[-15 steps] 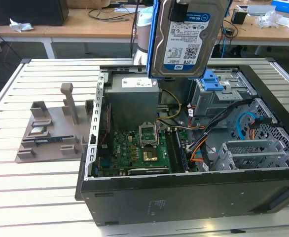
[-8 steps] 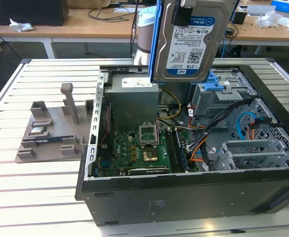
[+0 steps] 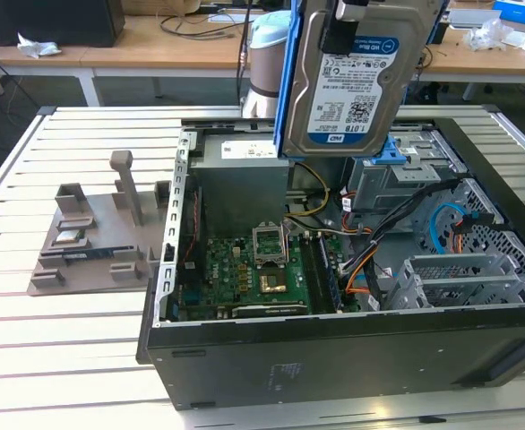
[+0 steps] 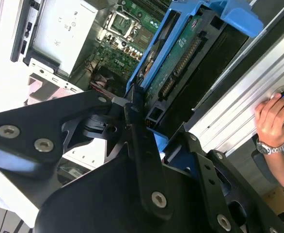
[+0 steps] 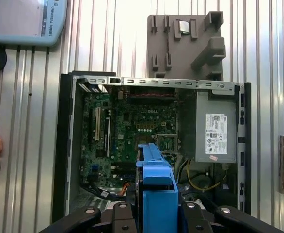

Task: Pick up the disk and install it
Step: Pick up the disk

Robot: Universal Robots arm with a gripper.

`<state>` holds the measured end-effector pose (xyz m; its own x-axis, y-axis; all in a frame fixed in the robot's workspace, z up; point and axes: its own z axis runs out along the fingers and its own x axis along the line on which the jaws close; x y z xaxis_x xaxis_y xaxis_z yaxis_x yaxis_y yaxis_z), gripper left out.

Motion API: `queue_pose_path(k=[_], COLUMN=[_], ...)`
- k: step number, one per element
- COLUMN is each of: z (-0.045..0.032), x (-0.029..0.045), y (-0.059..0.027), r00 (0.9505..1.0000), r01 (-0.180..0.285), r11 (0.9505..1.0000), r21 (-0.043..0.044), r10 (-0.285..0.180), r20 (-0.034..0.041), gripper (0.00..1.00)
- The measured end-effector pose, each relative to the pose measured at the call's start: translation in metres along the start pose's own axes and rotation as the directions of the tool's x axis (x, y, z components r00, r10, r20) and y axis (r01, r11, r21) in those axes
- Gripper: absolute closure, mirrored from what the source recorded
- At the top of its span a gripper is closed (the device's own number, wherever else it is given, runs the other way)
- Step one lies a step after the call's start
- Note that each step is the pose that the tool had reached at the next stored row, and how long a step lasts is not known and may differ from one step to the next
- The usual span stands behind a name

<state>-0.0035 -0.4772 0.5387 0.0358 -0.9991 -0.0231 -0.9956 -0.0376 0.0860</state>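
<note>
Bright daylight, glare on slatted table (image 3: 65, 358)

Pale metal table (image 3: 83, 358) of long ribbed slats. Lying flat on it, open side upward, a black computer case (image 3: 334, 358). Just beside that, toward the exterior view's left, a grey plastic stand (image 3: 92, 242) with upright posts. In the first wrist view, near a corner of the case, a blue-edged tablet (image 5: 21, 22) on the slats.
</note>
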Motion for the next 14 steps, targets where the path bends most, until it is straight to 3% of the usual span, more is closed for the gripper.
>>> queue_pose_path(k=[7,11,14], z=[0.0006,0.0021,0.003], x=[0.0194,0.0324,0.0389], y=[-0.0082,-0.0127,-0.0178], r00=[1.0,0.9998,0.9998], r01=[0.0,0.002,0.002], r11=[1.0,1.0,1.0], r21=[-0.0028,-0.0031,-0.0052], r10=[0.0,-0.001,-0.002], r20=[0.0012,0.0184,0.0219], gripper=[0.63,0.63,0.63])
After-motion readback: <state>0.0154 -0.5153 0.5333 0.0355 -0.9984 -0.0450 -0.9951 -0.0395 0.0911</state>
